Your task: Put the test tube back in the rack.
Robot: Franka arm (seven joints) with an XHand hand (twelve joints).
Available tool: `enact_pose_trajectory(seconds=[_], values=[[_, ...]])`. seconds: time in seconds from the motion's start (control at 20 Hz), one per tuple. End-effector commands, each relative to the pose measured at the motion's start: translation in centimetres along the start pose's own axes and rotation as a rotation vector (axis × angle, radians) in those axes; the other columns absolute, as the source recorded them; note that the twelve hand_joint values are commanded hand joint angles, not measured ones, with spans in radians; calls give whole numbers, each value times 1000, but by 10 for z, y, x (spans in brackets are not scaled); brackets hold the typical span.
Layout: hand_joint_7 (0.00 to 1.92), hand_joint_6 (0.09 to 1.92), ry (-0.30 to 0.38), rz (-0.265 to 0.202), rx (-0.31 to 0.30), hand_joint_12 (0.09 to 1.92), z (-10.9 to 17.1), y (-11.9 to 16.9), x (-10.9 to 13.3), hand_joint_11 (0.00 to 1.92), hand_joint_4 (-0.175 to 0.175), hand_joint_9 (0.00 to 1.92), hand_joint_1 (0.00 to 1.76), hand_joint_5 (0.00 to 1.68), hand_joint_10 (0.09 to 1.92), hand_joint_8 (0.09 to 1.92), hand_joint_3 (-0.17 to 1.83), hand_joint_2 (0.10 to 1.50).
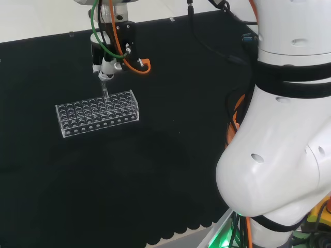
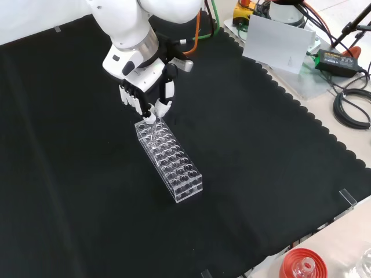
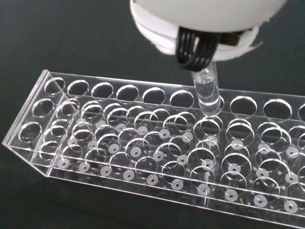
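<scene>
Front view: the clear plastic multi-hole test tube rack (image 2: 170, 162) is seen lying well inside the black scalloped cloth (image 2: 261, 145), with wide bare cloth left on every side out to its edges, and the black and white robot hand (image 2: 146, 92) is held just above the rack's far end with its fingers (image 2: 159, 107) curled and pinched on the thin clear glass test tube (image 2: 152, 125). Wrist view: the tube (image 3: 207, 90) is held upright, its rounded bottom just above the top plate (image 3: 143, 107), beside the back row of holes.
</scene>
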State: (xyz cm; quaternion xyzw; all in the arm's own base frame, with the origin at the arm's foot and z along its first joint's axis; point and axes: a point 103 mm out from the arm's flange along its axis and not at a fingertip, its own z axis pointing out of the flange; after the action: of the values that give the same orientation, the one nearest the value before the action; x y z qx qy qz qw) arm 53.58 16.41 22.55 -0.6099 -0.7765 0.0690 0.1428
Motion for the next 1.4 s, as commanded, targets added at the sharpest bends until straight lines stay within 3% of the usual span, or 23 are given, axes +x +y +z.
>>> enact_pose_trajectory(seconds=[0.05, 1.4], values=[[1533, 458, -2, -1, 11, 1073, 4, 2, 0, 1076, -175, 1305, 1439, 1359, 539, 321, 648, 601], [1536, 455, -20, -7, 48, 1093, 22, 11, -3, 1054, -175, 1313, 1439, 1364, 536, 320, 663, 591]])
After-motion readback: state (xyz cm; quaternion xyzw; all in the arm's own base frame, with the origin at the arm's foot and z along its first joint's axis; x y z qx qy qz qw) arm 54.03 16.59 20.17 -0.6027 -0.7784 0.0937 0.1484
